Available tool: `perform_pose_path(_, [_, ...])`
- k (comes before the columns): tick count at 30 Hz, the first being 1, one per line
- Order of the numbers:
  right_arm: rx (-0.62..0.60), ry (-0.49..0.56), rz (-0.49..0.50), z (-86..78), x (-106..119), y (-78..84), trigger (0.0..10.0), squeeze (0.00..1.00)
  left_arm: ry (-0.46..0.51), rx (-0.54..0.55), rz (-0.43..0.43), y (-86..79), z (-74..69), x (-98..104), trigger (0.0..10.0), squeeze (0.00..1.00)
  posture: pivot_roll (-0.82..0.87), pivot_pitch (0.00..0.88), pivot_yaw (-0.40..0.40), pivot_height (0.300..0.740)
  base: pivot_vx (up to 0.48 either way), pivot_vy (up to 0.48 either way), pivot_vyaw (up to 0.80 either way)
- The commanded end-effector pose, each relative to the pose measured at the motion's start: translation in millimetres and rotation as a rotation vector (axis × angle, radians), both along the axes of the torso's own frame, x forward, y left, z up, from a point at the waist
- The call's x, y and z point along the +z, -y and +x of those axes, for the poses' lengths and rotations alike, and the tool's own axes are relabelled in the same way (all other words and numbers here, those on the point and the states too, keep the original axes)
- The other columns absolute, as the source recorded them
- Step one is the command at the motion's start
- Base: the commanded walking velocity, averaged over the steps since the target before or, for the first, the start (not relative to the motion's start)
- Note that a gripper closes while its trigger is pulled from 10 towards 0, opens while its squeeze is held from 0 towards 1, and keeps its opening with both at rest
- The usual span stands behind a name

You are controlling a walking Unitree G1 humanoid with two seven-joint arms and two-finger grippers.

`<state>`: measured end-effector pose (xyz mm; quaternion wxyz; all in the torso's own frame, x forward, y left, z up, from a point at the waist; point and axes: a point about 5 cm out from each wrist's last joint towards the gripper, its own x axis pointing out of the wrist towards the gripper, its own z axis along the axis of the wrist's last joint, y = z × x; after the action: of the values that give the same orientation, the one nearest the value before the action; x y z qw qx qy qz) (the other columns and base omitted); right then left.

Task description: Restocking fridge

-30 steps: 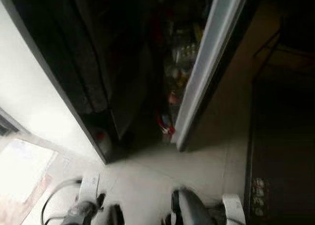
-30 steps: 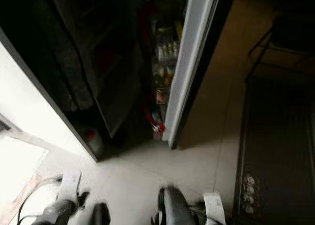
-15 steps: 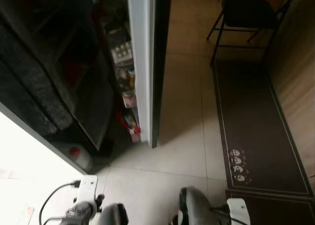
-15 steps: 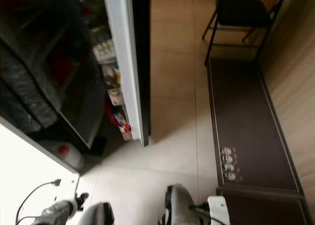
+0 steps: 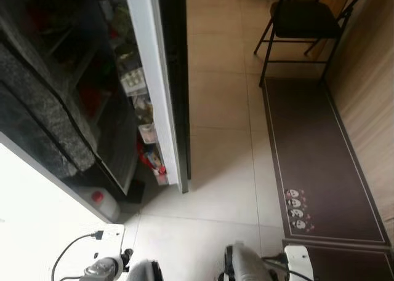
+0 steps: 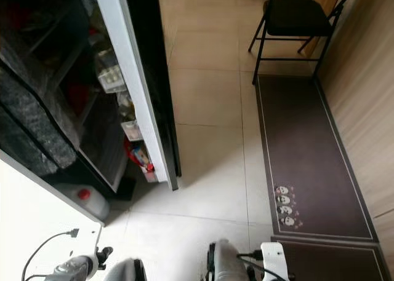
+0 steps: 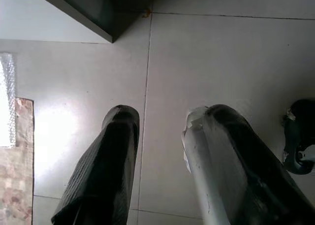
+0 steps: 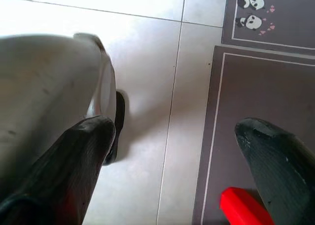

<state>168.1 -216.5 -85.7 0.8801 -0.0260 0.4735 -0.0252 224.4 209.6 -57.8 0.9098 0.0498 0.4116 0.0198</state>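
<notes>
The fridge stands open at the left, its white-edged door (image 5: 154, 90) swung out towards me. The door's shelves hold small bottles and packs (image 5: 132, 81), with a red item (image 5: 154, 161) on the lowest one. The fridge's inside (image 5: 55, 109) is dark. Both arms hang low by my body: left arm (image 5: 104, 269), right arm (image 5: 246, 265). My left gripper (image 7: 157, 116) is open over pale floor tiles, nothing between its fingers. My right gripper (image 8: 177, 126) is open wide above the edge of a brown mat, also holding nothing.
A white jug with a red cap (image 5: 101, 201) sits on the floor by the fridge's base. A long brown mat with panda prints (image 5: 308, 152) lies along a wooden wall at the right. A black chair (image 5: 305, 19) stands at the mat's far end. Pale tiles (image 5: 215, 109) lie between.
The camera has swung to the right: the fridge now sits further left in the picture, and the chair and mat show more fully, and the wooden wall has come into view. The arms still hang low.
</notes>
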Motion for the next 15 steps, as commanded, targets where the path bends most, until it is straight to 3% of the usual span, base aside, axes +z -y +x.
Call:
perform_pose_path(1, [0.011,-0.018,0.024,-4.6,-3.6,-8.0,10.0,0.0,-0.023,-0.002,-0.001,-0.4,-6.3,-3.9,10.0,0.0,-0.11,0.134,0.011,0.713,0.0,0.0,0.0])
perform_pose_path(5, [0.009,-0.016,0.021,-4.0,-3.3,-7.6,10.0,0.0,-0.024,0.002,-0.006,0.3,-7.4,-4.7,10.0,0.0,-0.11,0.14,0.008,0.738,0.0,0.0,0.0])
perform_pose_path(15, [0.005,-0.014,0.019,-3.1,-2.7,-6.3,10.0,0.0,-0.034,0.005,-0.014,0.6,-11.9,-7.4,10.0,0.0,-0.11,0.153,0.002,0.74,0.0,0.0,0.0])
